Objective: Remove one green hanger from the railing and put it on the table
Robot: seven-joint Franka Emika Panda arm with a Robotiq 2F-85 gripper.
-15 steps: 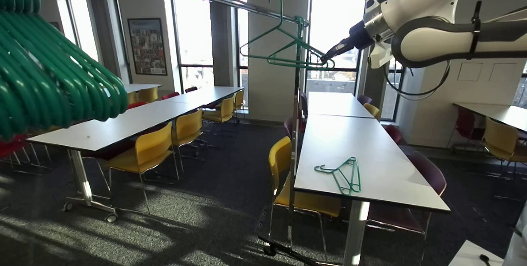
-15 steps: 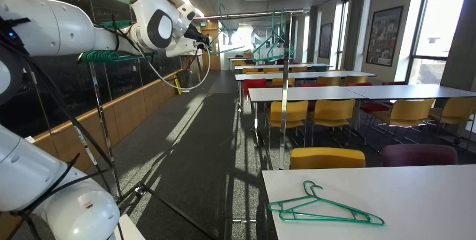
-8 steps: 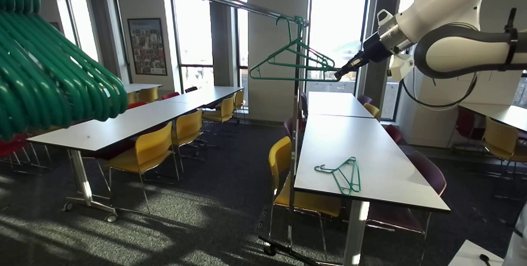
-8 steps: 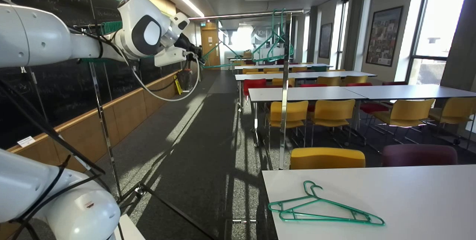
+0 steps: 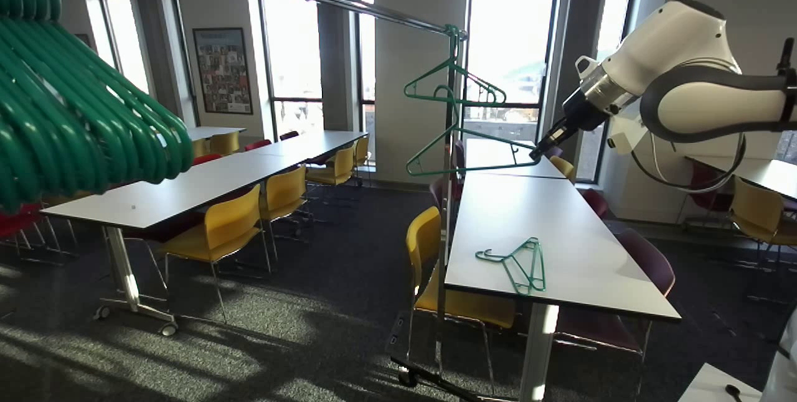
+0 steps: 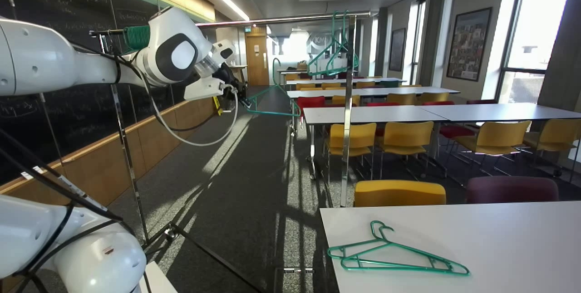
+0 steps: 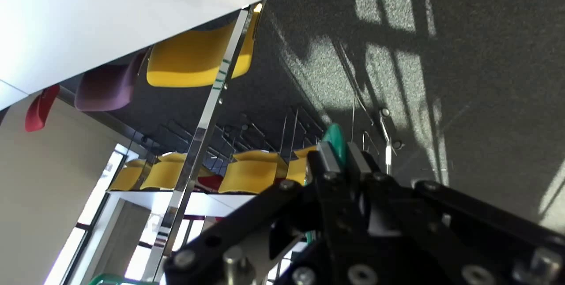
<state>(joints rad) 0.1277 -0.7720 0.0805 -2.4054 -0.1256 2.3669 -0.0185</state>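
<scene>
My gripper [image 5: 537, 154] is shut on one lower corner of a thin green hanger [image 5: 473, 169]. In an exterior view the gripper [image 6: 246, 101] holds this green hanger [image 6: 272, 113] in the air, hook up and slightly tilted, below the railing [image 6: 308, 18] and off it. In the wrist view the green corner [image 7: 336, 139] pokes out between the fingertips [image 7: 344, 157]. Other green hangers [image 5: 457, 100] hang at the railing's [image 5: 386, 14] end. The white table [image 5: 585, 246] stands lower down, with green hangers [image 6: 408, 268] lying overlapped near its edge.
The rack's upright [image 6: 347, 134] stands by the table's corner, and the held hanger overlaps it in an exterior view. A yellow chair [image 5: 429, 234] is beside the table. A dense mass of green hangers [image 5: 93, 122] hangs at the railing's far end. Other tables and chairs stand behind.
The held hanger's hook was above the bar one second ago and is now well below it. My gripper has moved down and back from the railing with it. The table hangers are unchanged.
</scene>
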